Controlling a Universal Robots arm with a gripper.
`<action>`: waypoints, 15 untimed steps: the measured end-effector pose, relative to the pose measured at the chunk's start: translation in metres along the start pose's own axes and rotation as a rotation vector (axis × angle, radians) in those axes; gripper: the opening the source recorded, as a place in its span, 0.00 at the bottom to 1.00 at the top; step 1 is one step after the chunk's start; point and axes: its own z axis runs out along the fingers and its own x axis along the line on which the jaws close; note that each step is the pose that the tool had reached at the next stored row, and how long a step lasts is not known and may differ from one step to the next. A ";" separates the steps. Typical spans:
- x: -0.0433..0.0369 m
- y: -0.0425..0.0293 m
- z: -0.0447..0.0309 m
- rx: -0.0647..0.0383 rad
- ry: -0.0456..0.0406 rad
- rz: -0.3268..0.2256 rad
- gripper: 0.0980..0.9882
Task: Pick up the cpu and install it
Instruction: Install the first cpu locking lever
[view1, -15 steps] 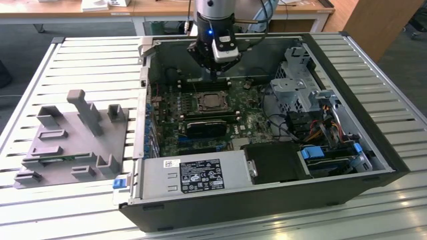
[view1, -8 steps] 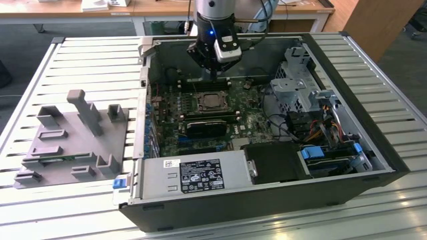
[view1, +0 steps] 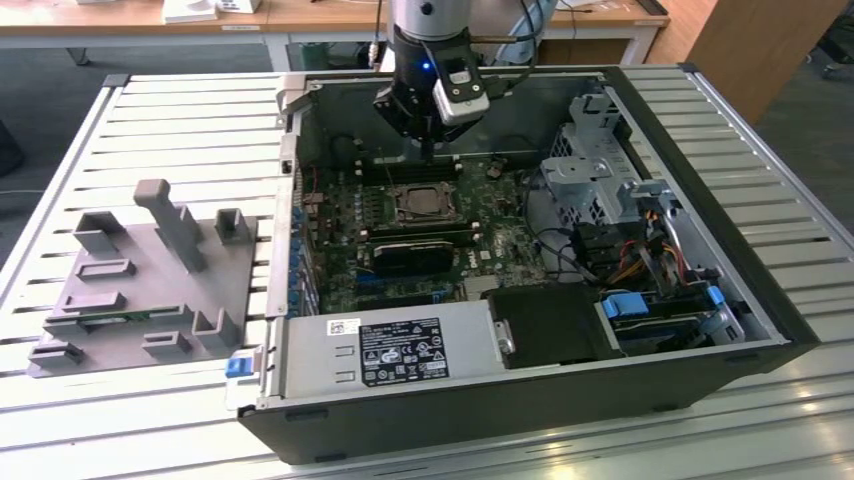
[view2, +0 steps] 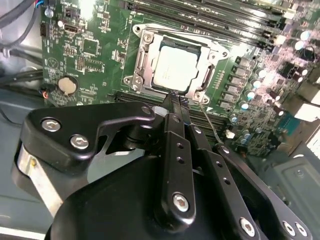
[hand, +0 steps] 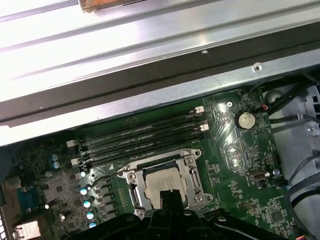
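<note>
Gripper: the black gripper (view1: 424, 150) hangs over the open computer case (view1: 747, 300), its tips pointing down at the motherboard (view1: 501, 235).
Jaws: in the second wrist view the two black fingers (view2: 172, 150) run side by side and meet at their tips, pressed together with no gap that I can see; nothing sits between them.
Contact: the gripper (view2: 175, 98) has hold of nothing, and its tips stand just over the near edge of the socket frame (view2: 142, 55); whether they touch the frame I cannot tell.
Cpu: the silver-grey cpu (view2: 175, 70) lies flat inside the socket, square to the metal frame around it; the exterior view shows the cpu (view1: 423, 203) near the middle of the board.
Cpu against jaws: it is apart from the tips, just beyond them; in the first wrist view the fingers (hand: 169, 202) overlap the near edge of the cpu (hand: 162, 181).
Nearby: the memory slots (hand: 142, 140) run along one side of the socket.
Fixture: a grey fixture (view1: 147, 280) with upright blocks rests on the slatted table (view1: 187, 130), on the exterior view's left, close beside the case.
</note>
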 end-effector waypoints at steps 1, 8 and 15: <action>0.0000 0.0000 0.0001 0.000 0.0004 -0.014 0.01; 0.0000 0.0000 0.0005 -0.003 0.0028 -0.097 0.01; 0.0000 0.0000 0.0010 -0.006 0.0053 -0.185 0.01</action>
